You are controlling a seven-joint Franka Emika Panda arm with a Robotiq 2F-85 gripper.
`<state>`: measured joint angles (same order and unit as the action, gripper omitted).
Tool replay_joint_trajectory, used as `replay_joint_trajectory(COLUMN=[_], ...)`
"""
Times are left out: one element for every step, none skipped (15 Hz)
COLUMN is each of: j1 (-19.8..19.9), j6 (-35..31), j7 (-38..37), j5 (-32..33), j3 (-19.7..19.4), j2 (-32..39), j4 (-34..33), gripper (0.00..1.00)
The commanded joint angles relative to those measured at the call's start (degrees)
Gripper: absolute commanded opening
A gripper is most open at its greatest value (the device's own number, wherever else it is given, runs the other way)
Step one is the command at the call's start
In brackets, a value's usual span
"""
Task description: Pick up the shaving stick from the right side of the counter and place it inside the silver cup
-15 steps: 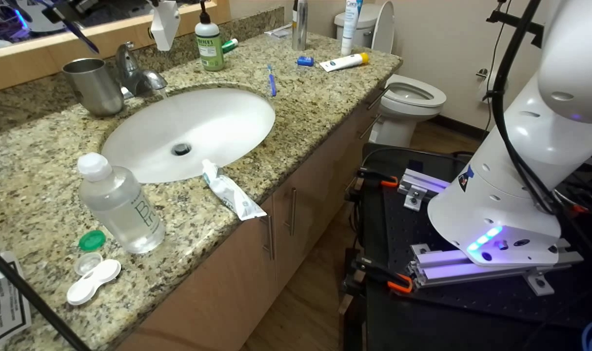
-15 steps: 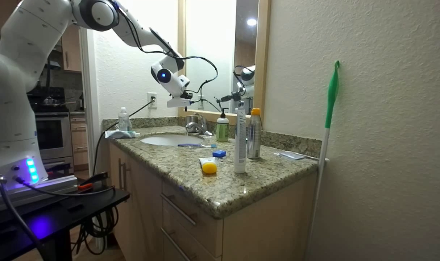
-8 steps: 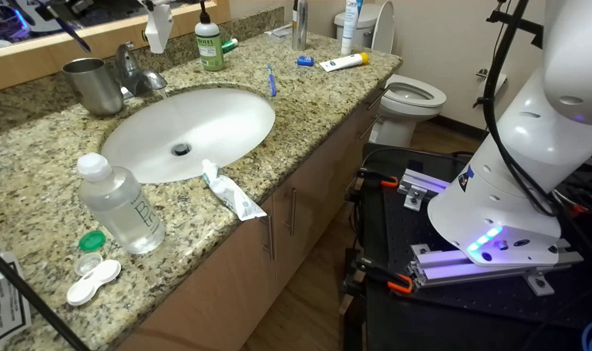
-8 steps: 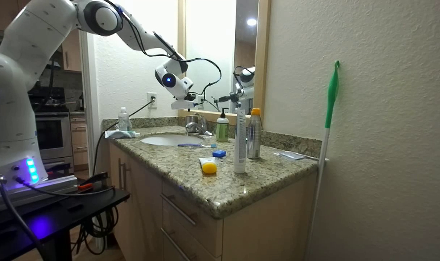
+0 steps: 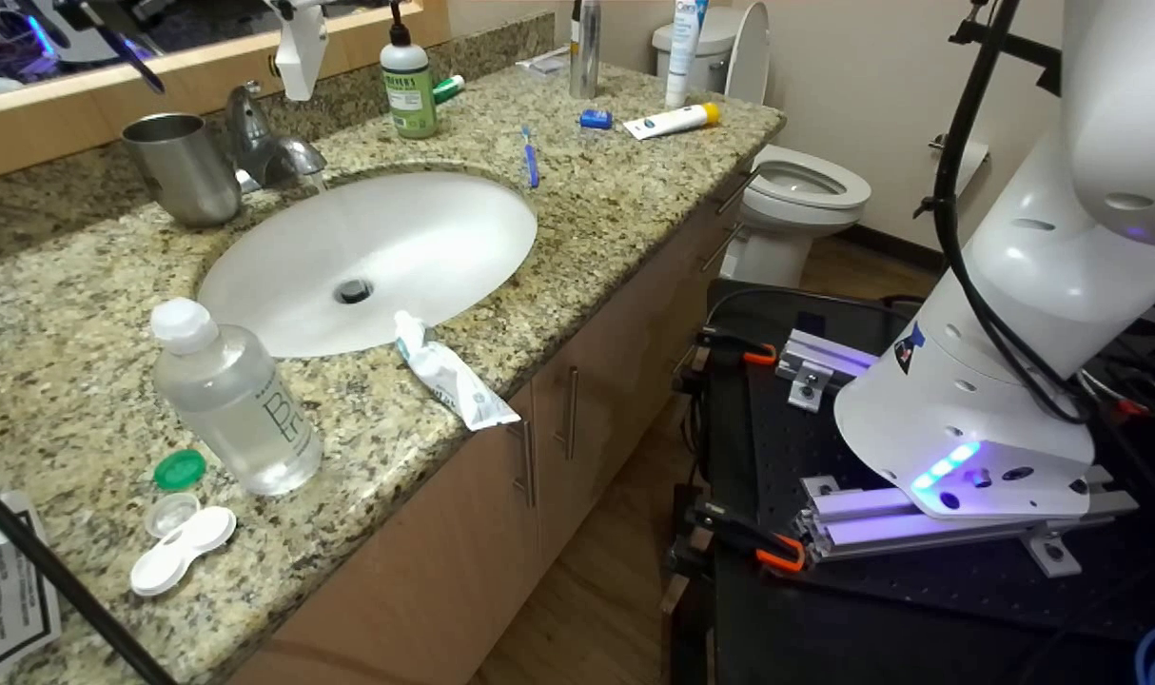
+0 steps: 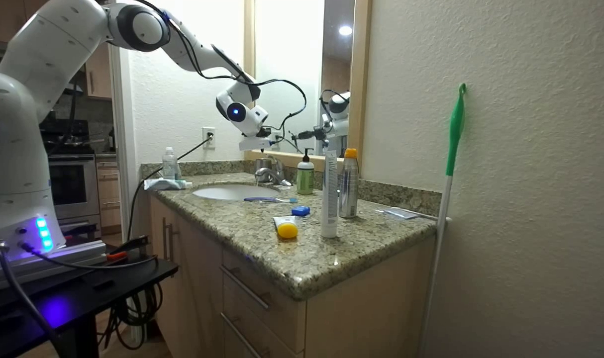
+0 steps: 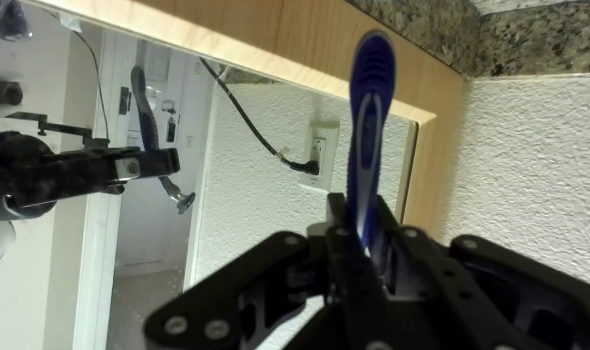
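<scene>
My gripper (image 7: 358,214) is shut on the shaving stick (image 7: 370,112). The stick's blue handle sticks out beyond the fingertips; its head is hidden behind the fingers in the wrist view but shows in the mirror reflection. In an exterior view the handle (image 5: 128,55) slants down, its lower end just above the silver cup's rim. The silver cup (image 5: 183,171) stands upright on the counter at the back, beside the tap. It also shows in an exterior view (image 6: 263,164), partly behind the tap. It is out of the wrist view.
The chrome tap (image 5: 264,143) stands close by the cup, with the mirror's wooden frame (image 5: 206,71) behind. The sink (image 5: 444,228) lies in front. A soap pump bottle (image 5: 408,95) stands beyond the tap. A clear bottle (image 5: 240,409) and white toothpaste tube (image 5: 449,371) are on the near counter.
The arm has moved the held shaving stick leftward in an exterior view, so its lower end is now over the cup's rim. In an exterior view the wrist has moved right and slightly down.
</scene>
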<state>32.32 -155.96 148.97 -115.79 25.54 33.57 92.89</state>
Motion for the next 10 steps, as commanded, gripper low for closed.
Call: replay_joint_trajectory(j1=[-3.35,-3.61,-3.65,-3.83,-3.66,-3.49,-3.58,-3.25,-3.39,-3.46], j6=[3.45,3.54,3.13,2.78,2.67,2.38,2.64,2.81,2.81,2.81], j7=[0.00,0.00,-0.03,-0.06,-0.07,-0.07,-0.08,-0.10,-0.10,-0.10], j5=[0.58,0.14,-0.08,-0.21,-0.29,-0.45,-0.74,-0.13,-0.16,-0.17], j3=[-5.09,-5.59,-5.58,-5.64,-5.27,-4.84,-4.88,-4.76,-4.76,-4.76], j2=[1.94,2.10,2.17,2.24,2.32,2.55,2.81,2.44,2.79,3.02], j4=[-3.50,-3.29,-2.82,-2.39,-1.78,-1.44,-1.38,-1.34,-1.34,-1.34], gripper=[0.03,0.03,0.03,0.03,0.03,0.03,0.03,0.13,0.13,0.13])
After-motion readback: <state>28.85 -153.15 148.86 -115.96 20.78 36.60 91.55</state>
